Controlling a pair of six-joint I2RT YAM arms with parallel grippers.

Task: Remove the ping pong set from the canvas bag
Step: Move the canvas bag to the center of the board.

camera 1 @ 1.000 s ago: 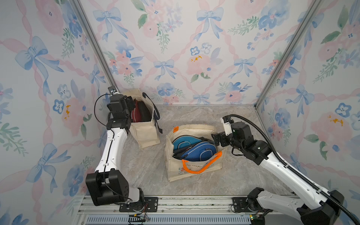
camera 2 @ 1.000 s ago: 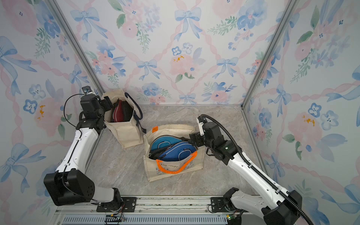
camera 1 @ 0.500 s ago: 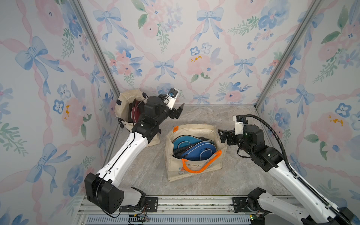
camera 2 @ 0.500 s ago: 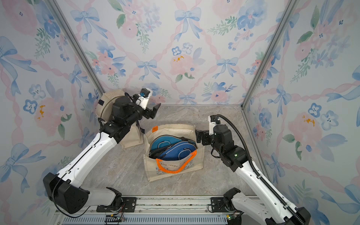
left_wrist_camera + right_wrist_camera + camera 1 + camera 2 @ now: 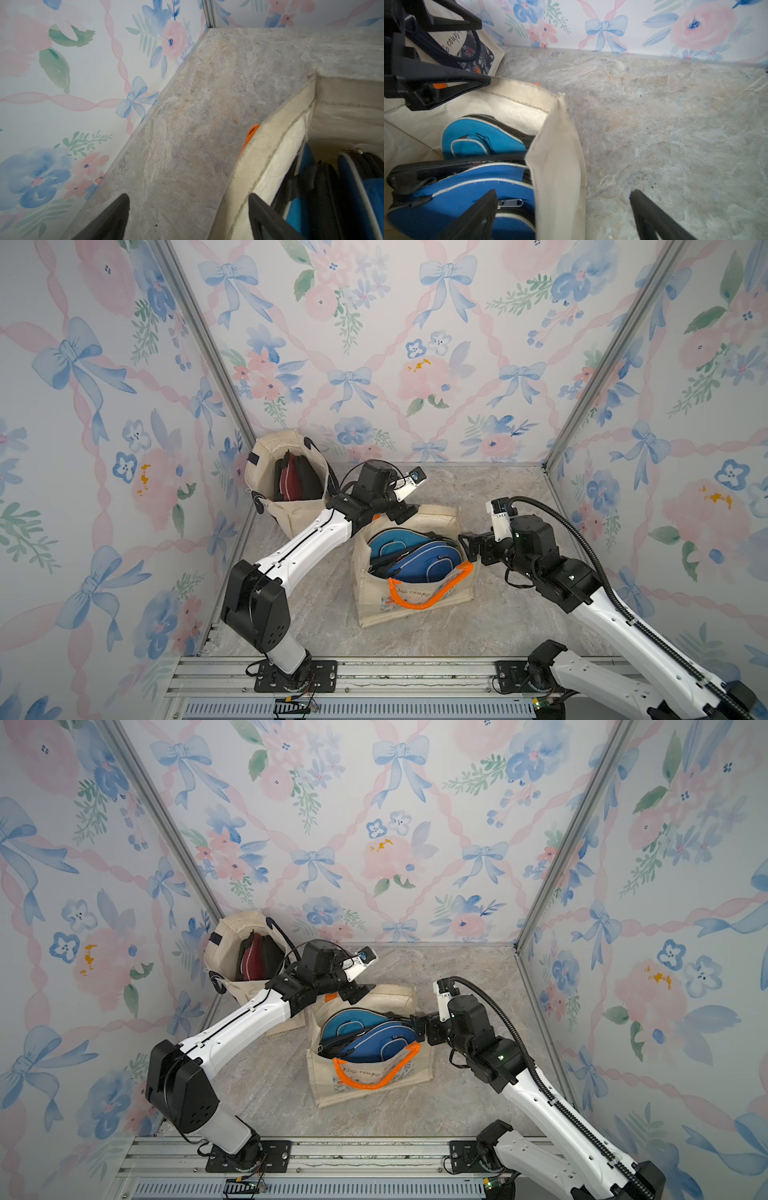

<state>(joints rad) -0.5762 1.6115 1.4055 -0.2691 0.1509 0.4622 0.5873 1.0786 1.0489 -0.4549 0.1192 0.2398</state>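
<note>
Two canvas bags (image 5: 376,605) (image 5: 297,512) stand, the nearer holding two blue cases (image 5: 432,562) (image 5: 386,542).

left arm (image 5: 309,537): white links, black joints | right arm (image 5: 613,612): same, ribbed black cable (image 5: 559,512)

Bright even light, soft shadows; wrist views blurry w/ edge distortion, top views sharp.

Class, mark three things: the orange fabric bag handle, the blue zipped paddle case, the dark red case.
Orange fabric bag handle (image 5: 415,607): in a top view, loop's bottom.
Blue zipped paddle case (image 5: 432,562): in a top view, front face.
Dark red case (image 5: 291,485): in a top view, red side.
</note>
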